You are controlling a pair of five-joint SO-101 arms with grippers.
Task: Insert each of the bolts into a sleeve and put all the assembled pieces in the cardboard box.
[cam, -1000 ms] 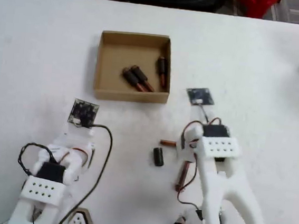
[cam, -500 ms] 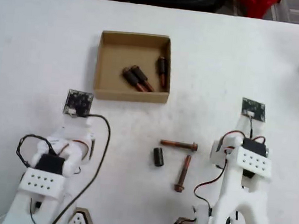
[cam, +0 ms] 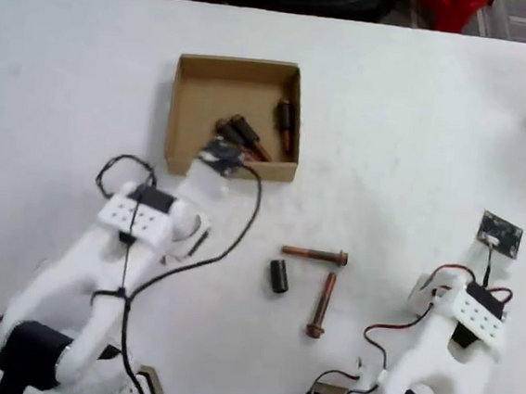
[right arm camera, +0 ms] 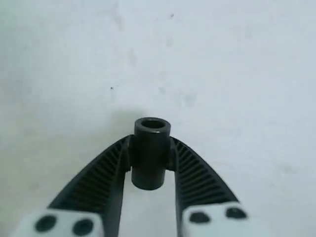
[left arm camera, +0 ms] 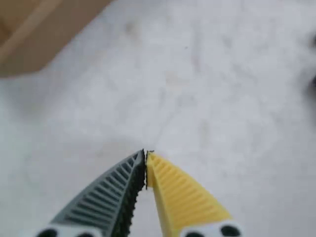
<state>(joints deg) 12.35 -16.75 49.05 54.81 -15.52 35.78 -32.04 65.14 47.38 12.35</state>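
While clamped in the right gripper point(right arm camera: 150, 142), a short black cylindrical sleeve point(right arm camera: 150, 157) is held upright over the white table point(right arm camera: 232, 59). The left gripper point(left arm camera: 146, 157) is pressed closed near the brown cardboard box point(cam: 173, 105); two copper-coloured bolts point(cam: 314, 254) point(cam: 321, 305) and another black sleeve point(cam: 279, 276) are laid between the arms.

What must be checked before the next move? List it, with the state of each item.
1. Right jaws grip a sleeve on both sides: ok.
2. Its bore clear right through: cannot tell.
3. Left jaws open for a bolt: not ok. They are shut and empty, over the table near the box.
4. Bolts loose and uncovered: ok.
5. Spare sleeve on the table beside the bolts: ok.
6. Room in the box: ok. Three pieces lie inside and part of the floor is bare.
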